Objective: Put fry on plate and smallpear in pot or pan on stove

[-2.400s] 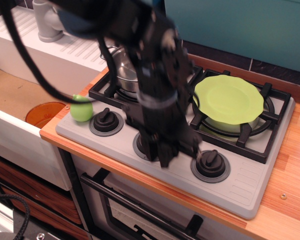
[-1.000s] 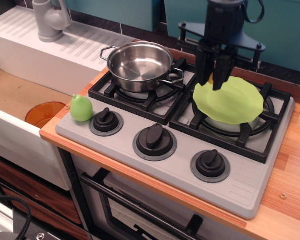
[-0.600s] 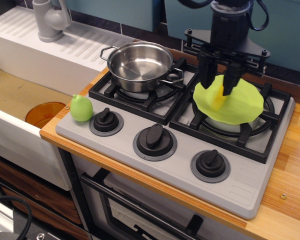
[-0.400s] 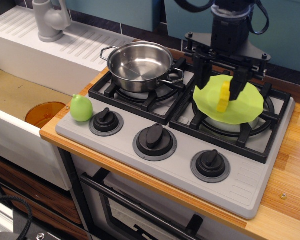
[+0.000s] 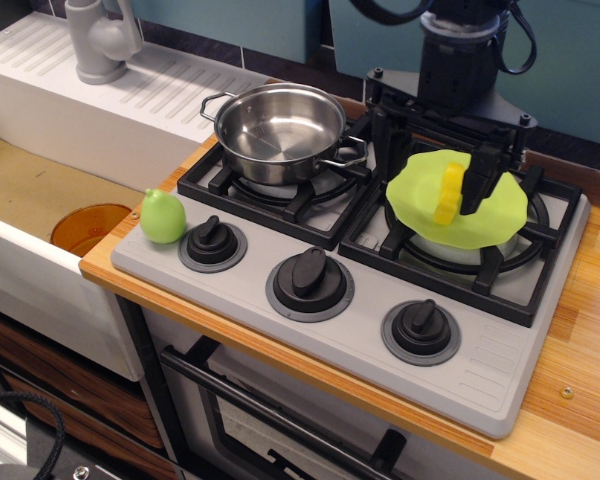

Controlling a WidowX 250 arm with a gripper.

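Wooden countertop (image 5: 570,400) runs around the grey stove (image 5: 360,330), with a white sink (image 5: 40,190) off to the left holding an orange bowl (image 5: 88,226). On the right burner grate sits the lime-green plate (image 5: 420,215), and the yellow fry (image 5: 446,194) lies on it, free of the fingers. Above it hangs the black gripper (image 5: 438,150), jaws spread wide apart to either side of the fry. The steel pot (image 5: 278,125) sits on the left burner. The smallpear (image 5: 162,216) stands upright at the stove's front-left corner, just beside a knob (image 5: 212,241).
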